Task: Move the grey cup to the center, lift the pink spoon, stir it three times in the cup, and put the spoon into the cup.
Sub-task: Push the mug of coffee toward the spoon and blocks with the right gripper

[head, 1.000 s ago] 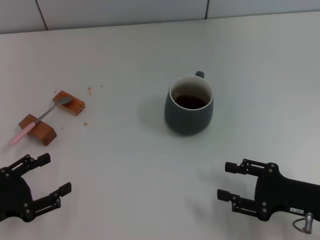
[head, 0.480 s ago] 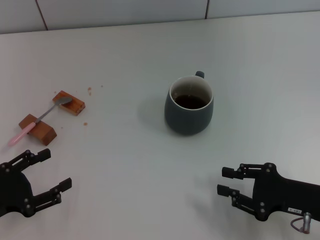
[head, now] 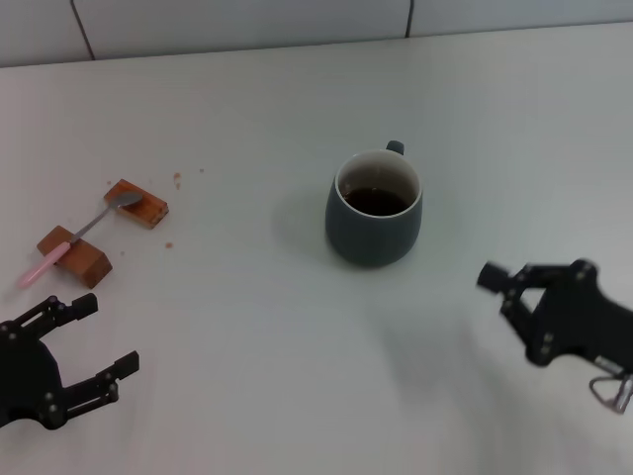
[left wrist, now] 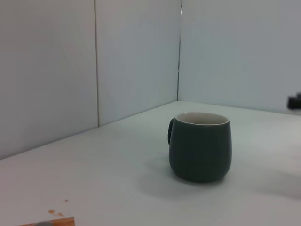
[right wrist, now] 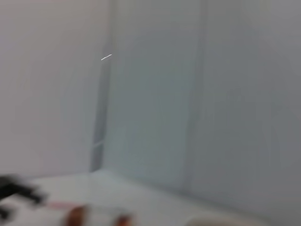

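Observation:
The grey cup (head: pixel 374 210) stands upright at the table's middle with dark liquid inside and its handle turned to the far side. It also shows in the left wrist view (left wrist: pixel 200 153). The pink spoon (head: pixel 45 261) lies at the left across two brown wooden blocks (head: pixel 75 254), its metal bowl on the farther block. My left gripper (head: pixel 109 334) is open and empty, near the front edge just in front of the blocks. My right gripper (head: pixel 499 292) is nearly closed, still closing, and empty, raised in front of and to the right of the cup, and blurred by motion.
A few brown crumbs (head: pixel 177 179) lie on the white table (head: pixel 247 327) beyond the blocks. A tiled wall (head: pixel 247 25) runs along the table's far edge. A block's corner (left wrist: pixel 51 221) shows in the left wrist view.
My right gripper has risen and swung from the front edge toward the cup's right side, turning as it goes. My left gripper has barely moved. Cup and spoon are unmoved.

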`<state>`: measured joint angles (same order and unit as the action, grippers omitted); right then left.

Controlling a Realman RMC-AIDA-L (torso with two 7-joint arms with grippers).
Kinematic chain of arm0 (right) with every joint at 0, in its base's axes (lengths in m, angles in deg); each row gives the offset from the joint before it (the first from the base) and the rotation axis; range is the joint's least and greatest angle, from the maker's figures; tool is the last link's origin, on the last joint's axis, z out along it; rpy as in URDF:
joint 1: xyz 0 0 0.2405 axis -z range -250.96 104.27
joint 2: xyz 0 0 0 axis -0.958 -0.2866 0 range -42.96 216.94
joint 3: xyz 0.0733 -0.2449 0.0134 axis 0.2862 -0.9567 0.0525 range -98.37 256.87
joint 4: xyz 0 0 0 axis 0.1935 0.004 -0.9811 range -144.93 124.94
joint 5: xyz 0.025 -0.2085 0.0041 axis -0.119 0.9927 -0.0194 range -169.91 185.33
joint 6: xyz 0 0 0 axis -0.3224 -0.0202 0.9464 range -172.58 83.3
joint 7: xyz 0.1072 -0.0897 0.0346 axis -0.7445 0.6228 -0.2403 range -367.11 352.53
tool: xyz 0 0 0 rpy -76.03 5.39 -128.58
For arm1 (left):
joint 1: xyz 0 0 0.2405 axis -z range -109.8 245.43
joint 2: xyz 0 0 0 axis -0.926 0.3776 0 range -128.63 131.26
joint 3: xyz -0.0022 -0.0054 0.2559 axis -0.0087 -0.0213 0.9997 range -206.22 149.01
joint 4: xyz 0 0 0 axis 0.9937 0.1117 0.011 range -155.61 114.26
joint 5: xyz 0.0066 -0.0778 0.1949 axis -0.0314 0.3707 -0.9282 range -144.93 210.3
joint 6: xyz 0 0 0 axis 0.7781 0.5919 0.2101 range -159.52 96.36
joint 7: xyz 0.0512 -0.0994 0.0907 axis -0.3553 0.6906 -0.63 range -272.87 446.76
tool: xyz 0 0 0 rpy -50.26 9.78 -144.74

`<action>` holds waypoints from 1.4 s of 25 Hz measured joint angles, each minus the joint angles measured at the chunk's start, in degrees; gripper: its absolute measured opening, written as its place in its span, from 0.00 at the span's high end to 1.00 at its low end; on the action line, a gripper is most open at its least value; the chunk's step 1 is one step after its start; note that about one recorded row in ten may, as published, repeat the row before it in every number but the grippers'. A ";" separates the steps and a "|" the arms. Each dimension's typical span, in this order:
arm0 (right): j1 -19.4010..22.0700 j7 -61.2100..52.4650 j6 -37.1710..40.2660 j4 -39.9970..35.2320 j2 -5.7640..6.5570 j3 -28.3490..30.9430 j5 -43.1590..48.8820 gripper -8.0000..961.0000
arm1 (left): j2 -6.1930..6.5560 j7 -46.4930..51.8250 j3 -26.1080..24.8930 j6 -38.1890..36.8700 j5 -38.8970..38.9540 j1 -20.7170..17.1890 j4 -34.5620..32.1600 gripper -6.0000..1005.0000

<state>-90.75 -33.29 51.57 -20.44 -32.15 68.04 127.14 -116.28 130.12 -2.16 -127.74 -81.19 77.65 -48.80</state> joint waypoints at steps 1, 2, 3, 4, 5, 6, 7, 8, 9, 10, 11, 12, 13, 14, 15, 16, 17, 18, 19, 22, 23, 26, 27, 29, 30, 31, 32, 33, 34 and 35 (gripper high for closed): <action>0.62 2.35 0.10 1.02 -0.02 0.02 -3.70 0.84 | 0.03 0.00 0.00 -0.01 0.01 -0.03 0.00 0.16; 1.17 4.60 0.08 2.24 -0.05 0.06 -7.79 0.87 | 0.05 0.01 0.00 -0.05 0.08 -0.13 0.00 0.16; 1.58 6.65 -0.16 3.47 -0.07 0.10 -11.87 0.91 | 0.08 0.01 0.00 -0.10 0.12 -0.20 0.00 0.16; 1.84 8.57 -0.66 4.70 -0.10 0.12 -15.90 0.95 | 0.10 0.00 0.00 -0.16 0.18 -0.33 0.00 0.16; 1.87 9.94 -1.48 5.69 -0.13 0.14 -19.15 0.95 | 0.10 -0.01 0.00 -0.18 0.20 -0.35 0.00 0.16; 1.60 11.34 -2.72 6.83 -0.16 0.16 -22.75 0.95 | 0.10 -0.04 0.00 -0.20 0.22 -0.38 0.00 0.16; 1.14 12.24 -4.06 7.37 -0.16 0.17 -24.99 0.96 | 0.10 -0.09 0.00 -0.23 0.22 -0.43 0.00 0.16; 0.55 12.95 -5.74 7.88 -0.20 0.16 -26.86 0.96 | 0.10 -0.16 0.00 -0.25 0.23 -0.47 0.00 0.16; -0.08 13.27 -7.20 8.05 -0.19 0.16 -27.81 0.96 | 0.09 -0.21 0.00 -0.26 0.24 -0.47 0.00 0.16; -1.12 13.50 -9.54 8.10 -0.20 0.02 -28.19 0.96 | 0.07 -0.25 0.00 -0.29 0.25 -0.50 0.00 0.16; -2.13 13.57 -11.84 8.04 -0.20 -0.21 -28.26 0.96 | 0.02 -0.26 0.00 -0.31 0.25 -0.51 0.00 0.16; -3.14 13.64 -13.81 7.94 -0.18 -0.49 -28.21 0.96 | -0.02 -0.26 0.01 -0.32 0.25 -0.51 0.00 0.16; -4.32 13.89 -16.19 7.87 -0.15 -0.92 -27.98 0.96 | -0.06 -0.27 0.00 -0.35 0.25 -0.55 0.00 0.16; -5.59 14.39 -18.77 7.84 -0.10 -1.43 -27.65 0.96 | -0.09 -0.27 0.01 -0.41 0.25 -0.56 0.00 0.16; -6.56 15.01 -20.72 7.84 -0.08 -1.97 -27.35 0.96 | -0.11 -0.28 0.00 -0.45 0.26 -0.59 0.00 0.16; -7.51 15.63 -22.50 7.84 -0.06 -2.53 -27.08 0.96 | -0.16 -0.28 0.00 -0.48 0.26 -0.59 0.00 0.16; -8.45 16.42 -24.25 7.94 -0.06 -3.27 -26.79 0.96 | -0.19 -0.29 0.00 -0.49 0.28 -0.60 0.00 0.16; -9.27 17.06 -25.57 8.08 -0.06 -4.22 -26.68 0.96 | -0.21 -0.29 -0.03 -0.50 0.31 -0.60 0.00 0.16; -10.04 17.59 -26.86 8.19 -0.10 -5.18 -26.60 0.96 | -0.23 -0.29 -0.05 -0.50 0.33 -0.61 0.00 0.16; -11.96 19.15 -29.89 8.73 -0.22 -7.03 -26.60 0.96 | -0.25 -0.29 -0.41 -0.52 0.36 -0.61 0.00 0.16; -12.70 19.90 -30.92 9.26 -0.24 -7.54 -26.60 0.96 | -0.26 -0.29 -0.56 -0.53 0.38 -0.61 0.00 0.16; -14.57 21.48 -33.49 10.63 -0.27 -9.27 -26.60 0.96 | -0.26 -0.29 -0.78 -0.53 0.43 -0.60 0.00 0.16; -15.05 21.63 -34.10 10.93 -0.28 -9.78 -26.60 0.96 | -0.26 -0.29 -0.81 -0.53 0.44 -0.56 0.00 0.16; -16.12 21.70 -35.26 11.57 -0.32 -10.57 -26.60 0.96 | -0.26 -0.29 -0.86 -0.53 0.44 -0.41 0.00 0.16; -16.66 21.74 -35.87 12.04 -0.35 -10.85 -26.60 0.96 | -0.26 -0.29 -0.88 -0.53 0.45 -0.35 0.00 0.16; -17.02 21.78 -36.29 12.37 -0.37 -11.02 -26.60 0.96 | -0.26 -0.29 -0.90 -0.53 0.45 -0.27 0.00 0.16; -17.36 21.81 -36.64 12.71 -0.39 -11.16 -26.60 0.96 | -0.26 -0.29 -0.92 -0.53 0.47 -0.19 0.00 0.16; -17.77 21.86 -37.01 13.18 -0.42 -11.29 -26.60 0.96 | -0.26 -0.29 -0.99 -0.53 0.48 -0.12 0.01 0.16; -18.06 21.88 -37.32 13.49 -0.44 -11.27 -26.60 0.96 | -0.26 -0.29 -1.09 -0.53 0.48 -0.03 0.00 0.16; -18.48 21.89 -37.83 13.94 -0.45 -11.21 -26.60 0.96 | -0.26 -0.29 -1.20 -0.55 0.49 0.04 0.00 0.16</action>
<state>-109.23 -11.40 13.74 -6.50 -32.60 56.83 100.54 -116.55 129.83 -3.35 -128.29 -80.70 77.69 -48.80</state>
